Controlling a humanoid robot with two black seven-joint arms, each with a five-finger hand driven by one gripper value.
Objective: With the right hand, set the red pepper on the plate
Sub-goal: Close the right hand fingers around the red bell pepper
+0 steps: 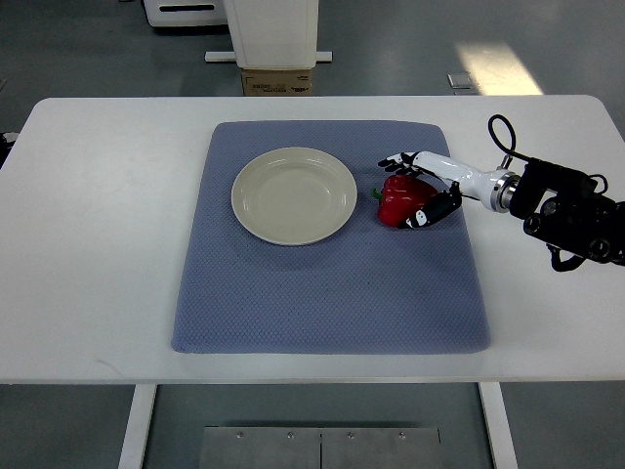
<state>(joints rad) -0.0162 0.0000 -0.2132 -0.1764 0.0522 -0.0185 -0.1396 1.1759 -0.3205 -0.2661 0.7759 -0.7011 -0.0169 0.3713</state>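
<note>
The fingers [398,162] of the right hand [422,188] were still open around the red pepper [399,201], not yet gripping it, from its right side, with the thumb low on its near face. The pepper sat on the blue mat [322,283], just beside the right rim of the empty cream plate [293,195], toward the mat's far right corner. The mat lay mid-tabletop [88,244].

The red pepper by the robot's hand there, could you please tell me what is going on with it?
The robot's right hand is open around the glossy red bell pepper, which sits on the blue-grey textured mat just right of the round cream plate. The plate holds nothing yet. The left arm is out of view.
</note>
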